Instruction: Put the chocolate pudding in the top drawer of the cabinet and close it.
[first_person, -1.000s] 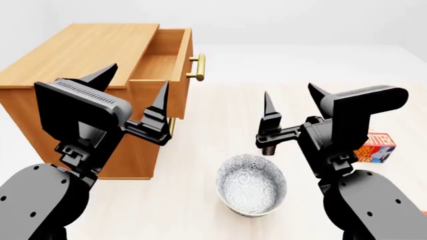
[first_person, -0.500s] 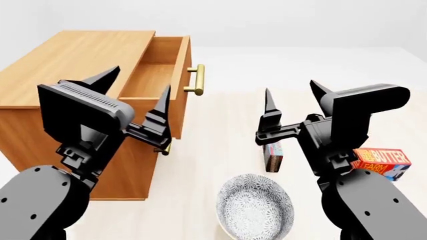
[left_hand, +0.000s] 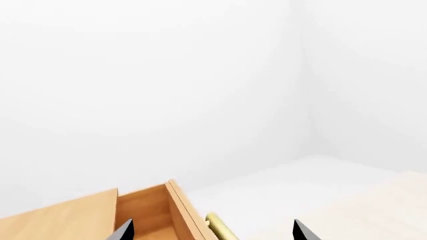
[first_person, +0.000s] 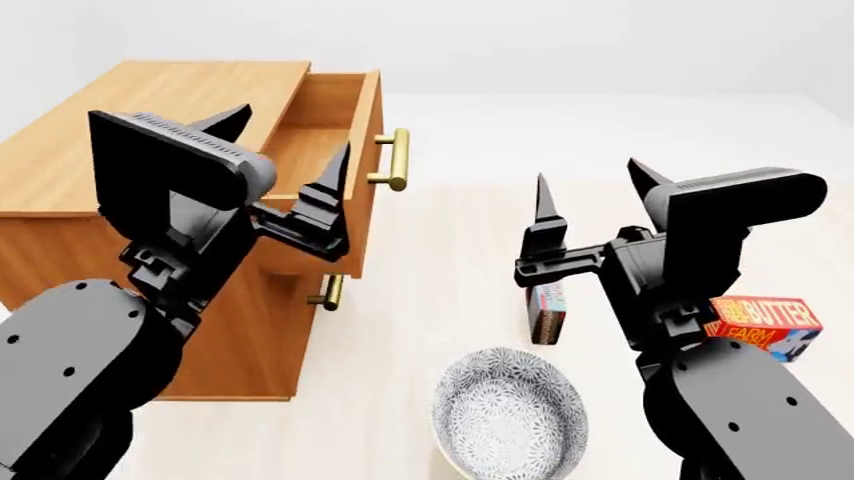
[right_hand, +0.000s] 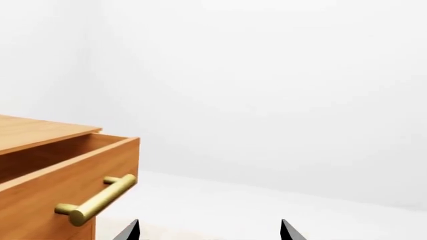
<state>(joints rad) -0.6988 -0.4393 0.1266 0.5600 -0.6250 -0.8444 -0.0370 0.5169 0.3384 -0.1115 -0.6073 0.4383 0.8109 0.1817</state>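
Observation:
The light-brown cabinet stands at the left, its top drawer pulled open; its brass handle sticks out toward the middle. The chocolate pudding, a small dark brown and red box, stands on edge on the floor just below my right gripper, partly hidden by it. My left gripper hangs open over the front of the open drawer. Both grippers are open and hold nothing. In the left wrist view the drawer and handle lie between the tips of the left gripper. The right gripper points past the drawer, which lies to its left.
A patterned grey bowl sits on the floor in front, between my arms. A red-orange butter box lies at the right, behind my right arm. The lower drawer's handle shows under the left gripper.
The view shifted a second ago, bringing the pudding into sight. Since half a second ago my left arm has risen toward the open drawer. The right arm has barely moved.

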